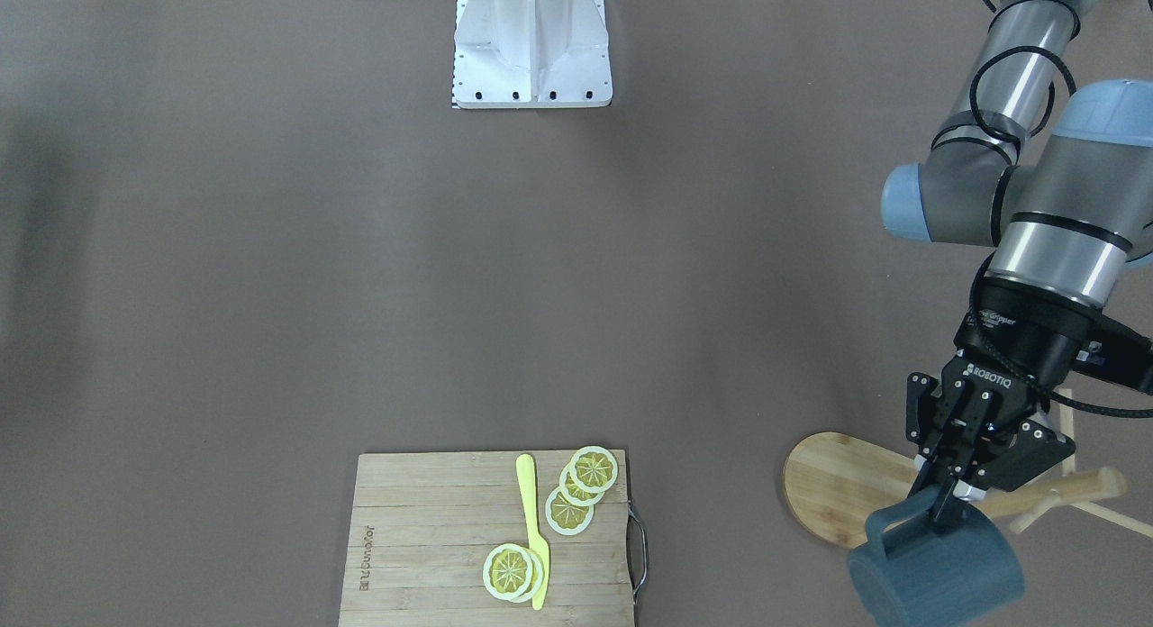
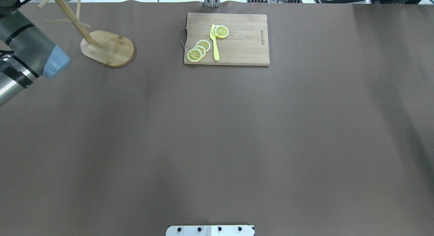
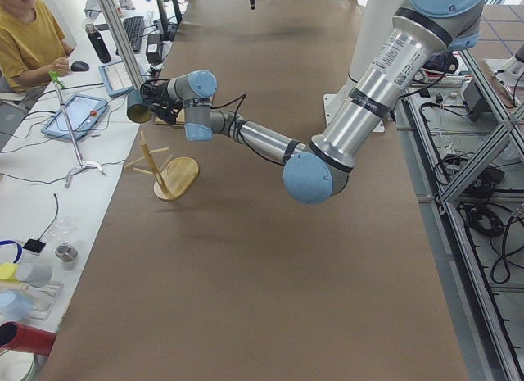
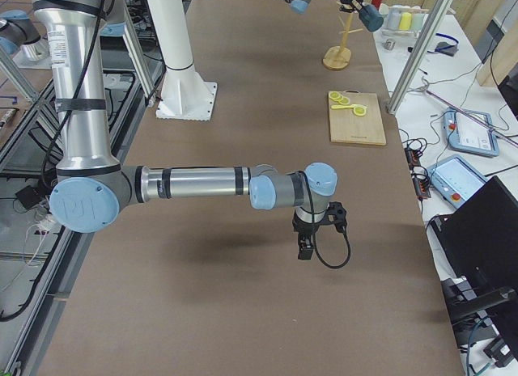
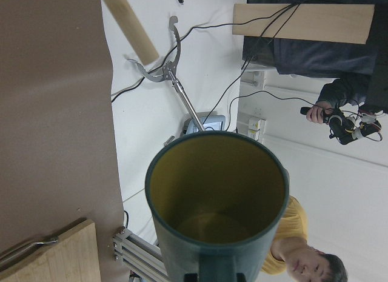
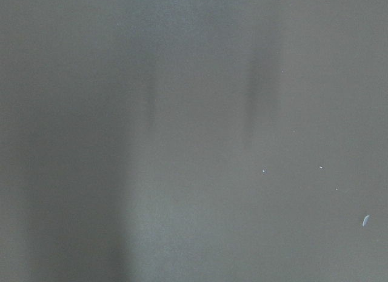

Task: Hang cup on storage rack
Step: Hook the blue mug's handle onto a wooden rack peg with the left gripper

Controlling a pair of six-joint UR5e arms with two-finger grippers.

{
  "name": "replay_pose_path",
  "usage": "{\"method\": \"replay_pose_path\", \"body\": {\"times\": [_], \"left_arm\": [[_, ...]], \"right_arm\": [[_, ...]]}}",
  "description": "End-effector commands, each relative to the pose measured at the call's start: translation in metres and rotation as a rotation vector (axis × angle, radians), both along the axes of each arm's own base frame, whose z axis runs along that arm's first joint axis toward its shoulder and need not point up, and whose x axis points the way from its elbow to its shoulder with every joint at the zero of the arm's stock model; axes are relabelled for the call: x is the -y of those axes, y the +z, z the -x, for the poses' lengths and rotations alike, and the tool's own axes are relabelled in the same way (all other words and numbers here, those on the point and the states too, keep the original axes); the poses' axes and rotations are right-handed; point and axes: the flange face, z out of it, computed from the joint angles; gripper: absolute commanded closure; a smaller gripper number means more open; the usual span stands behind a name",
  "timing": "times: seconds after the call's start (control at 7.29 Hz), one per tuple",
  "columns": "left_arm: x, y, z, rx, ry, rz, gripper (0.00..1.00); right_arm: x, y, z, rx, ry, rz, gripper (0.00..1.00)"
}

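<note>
left pincer [image 1: 946, 510] clamped on the cup [image 1: 946, 577] close by its loop handle. cup held in the air, tipped on its side. left wrist view looks straight into the mouth: yellow inside, dark teal rim. the storage rack [image 2: 108, 47] stands at the far left corner of the desk [image 2: 217, 134], oval base flat, post upright, thin pegs branching near the top. in the left side view the cup [image 3: 137, 106] sits higher than the rack [image 3: 176, 176] and apart from it, toward the desk's far edge. right pincer [image 4: 306, 247] hangs low over bare desk on the right, well apart from the rack; its fingers are apart. cutting board [image 1: 432, 537] at far centre carries lemon slices [image 1: 594, 469] and a yellow knife [image 1: 533, 528].
</note>
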Motion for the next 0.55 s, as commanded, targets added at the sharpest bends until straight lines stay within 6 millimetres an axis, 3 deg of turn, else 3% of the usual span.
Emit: {"method": "replay_pose_path", "body": {"times": [0.0, 0.41], "left_arm": [[0.001, 0.005, 0.006, -0.1, -0.016, 0.061, 1.0], [0.001, 0.036, 0.012, -0.139, -0.026, 0.12, 1.0]], "right_arm": [[0.001, -0.002, 0.001, 0.0, -0.001, -0.004, 0.0], [0.003, -0.004, 0.001, 0.001, -0.001, -0.007, 0.0]]}}
